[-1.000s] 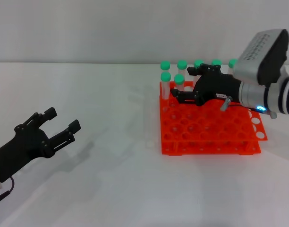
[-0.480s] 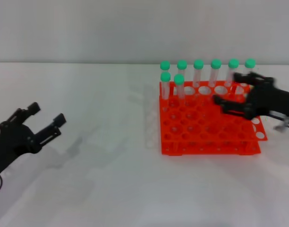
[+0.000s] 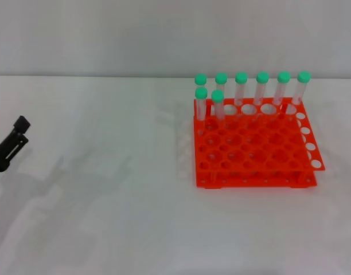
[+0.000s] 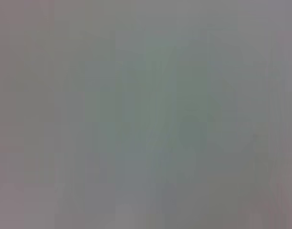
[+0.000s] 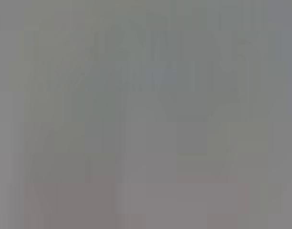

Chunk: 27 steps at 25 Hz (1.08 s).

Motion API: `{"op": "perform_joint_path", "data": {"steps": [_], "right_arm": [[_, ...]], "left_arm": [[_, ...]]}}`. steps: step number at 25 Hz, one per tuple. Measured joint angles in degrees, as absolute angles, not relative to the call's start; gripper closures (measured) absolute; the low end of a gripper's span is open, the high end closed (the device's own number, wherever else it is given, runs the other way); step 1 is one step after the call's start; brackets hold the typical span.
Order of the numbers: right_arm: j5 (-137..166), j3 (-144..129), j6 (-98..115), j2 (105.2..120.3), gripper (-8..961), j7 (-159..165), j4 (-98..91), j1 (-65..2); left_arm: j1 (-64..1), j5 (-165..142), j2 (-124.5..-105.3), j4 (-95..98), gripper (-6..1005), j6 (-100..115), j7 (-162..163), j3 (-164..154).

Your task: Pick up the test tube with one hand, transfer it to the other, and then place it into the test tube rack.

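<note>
The orange test tube rack [image 3: 253, 150] stands on the white table at the right in the head view. Several clear test tubes with green caps stand upright in its holes: a row along the far edge [image 3: 262, 86] and two more just in front at the left corner, one [image 3: 201, 102] beside the other [image 3: 218, 105]. No tube lies loose on the table. My left gripper [image 3: 9, 146] shows only as a black part at the far left edge, far from the rack and holding nothing that I can see. My right gripper is out of view.
The white tabletop [image 3: 118, 200] runs from the left edge to the rack, with a pale wall behind. Both wrist views show only a flat grey blur with nothing recognisable.
My right gripper has pulled back from above the rack and left the picture to the right. My left gripper has drawn back leftward until it is almost out of the picture.
</note>
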<state>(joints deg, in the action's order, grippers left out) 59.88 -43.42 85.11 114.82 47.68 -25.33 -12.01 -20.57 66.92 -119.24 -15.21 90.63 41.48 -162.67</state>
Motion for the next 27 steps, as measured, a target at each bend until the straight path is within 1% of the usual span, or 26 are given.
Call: {"op": "perform_joint_path", "data": {"steps": [6,13,27], "right_arm": [[59.85,-27.39,92.76,114.71,111,32.11,-13.43,-10.58],[59.8,-23.87,92.4,114.7,111,27.0,-13.01,-10.01],[57.42,-22.21,93.64,114.67,111,22.64,-13.32,-10.59]], "left_arm": [[-20.52,67.85,-119.29,-12.06,124,90.5,39.81,-159.51],[-22.21,68.87,-119.22,-8.68,125,90.35,37.16,-158.64],[-23.16,70.98,-119.35,-3.01,124,89.19,33.12,-158.64]]}}
